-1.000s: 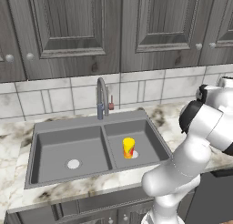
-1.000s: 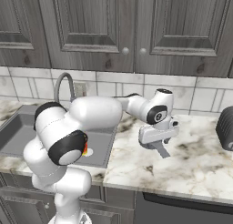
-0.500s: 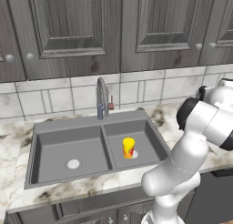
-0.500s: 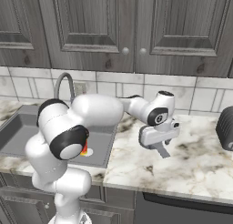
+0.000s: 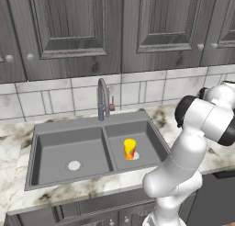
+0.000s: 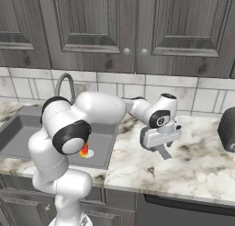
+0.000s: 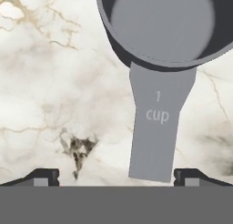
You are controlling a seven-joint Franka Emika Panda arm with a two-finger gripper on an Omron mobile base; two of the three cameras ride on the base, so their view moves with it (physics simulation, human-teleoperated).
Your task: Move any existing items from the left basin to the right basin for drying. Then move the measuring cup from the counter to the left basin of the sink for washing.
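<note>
The yellow cup (image 5: 130, 149) stood upright in the right basin (image 5: 149, 136) of the sink (image 5: 36, 131), beside the pale drain, and the left basin (image 5: 55, 147) held nothing but its own drain. The curved tap (image 5: 103, 98) rose at the far edge, behind the divider.

Over on the counter (image 6: 197, 161), to the right of the sink, the arm had its gripper (image 6: 158, 146) pointed down at the marble. Its jaws stood wide apart, holding nothing. Beneath it lay the measuring cup (image 7: 160, 41), dark grey and round, sitting on the counter with its flat handle (image 7: 156, 127) stretched out toward the hand; the handle's end lay between the two finger tips (image 7: 42, 176), nearer one of them, and I could not tell whether it touched.
</note>
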